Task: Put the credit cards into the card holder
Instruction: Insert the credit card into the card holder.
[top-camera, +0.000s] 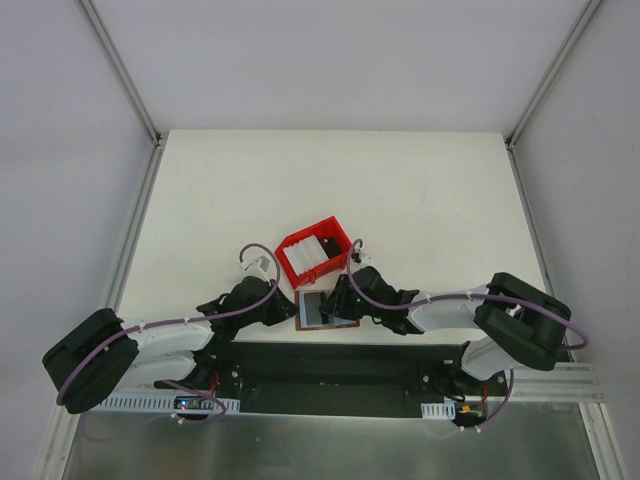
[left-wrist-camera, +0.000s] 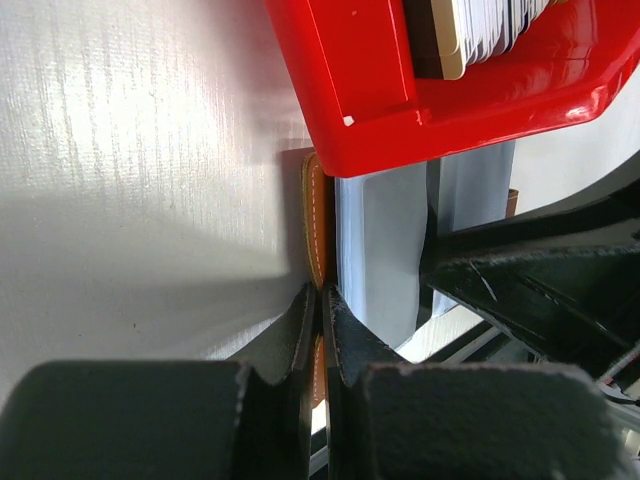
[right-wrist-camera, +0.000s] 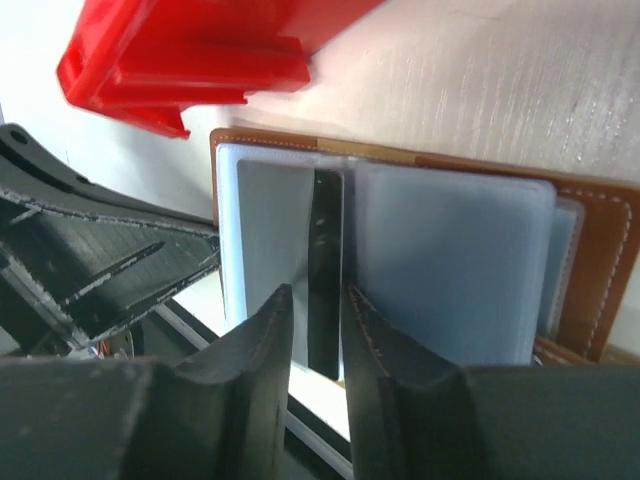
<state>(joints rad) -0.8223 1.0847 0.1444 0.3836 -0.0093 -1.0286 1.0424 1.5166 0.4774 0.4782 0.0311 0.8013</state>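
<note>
Two arms: both are low at the near edge of the surface (top-camera: 400, 190). The left jaws are at the card holder's (top-camera: 318, 310) left side and the right jaws over its middle.
Card holder: it lies open and flat, pale grey-blue inside facing up. A brown edge with pale stitching runs around it.
Red tray (top-camera: 292, 262): it sits just beyond the card holder, on the far side from the arm bases. You can't tell whether the two touch.
Left jaws: pressed together on the card holder's brown left edge. In the left wrist view you see both tips closed onto the leather.
Right jaws: a narrow gap stands between the tips, which hang over the middle of the open card holder.
Dark strip (right-wrist-camera: 325, 230): thin, it runs along the fold between the two pale pockets, in line with that gap. You can't tell whether the right jaws pinch it, or whether it is a card.
Credit cards (top-camera: 322, 247): a pale stack stands on edge inside the red tray, packed side by side. The left wrist view shows you their edges.
Pockets: one pale sleeve lies on each side of the fold. Another pale layer peeks out at the right edge.
Spacing: left jaws and right jaws are near each other but apart, with the card holder's left part between them.
</note>
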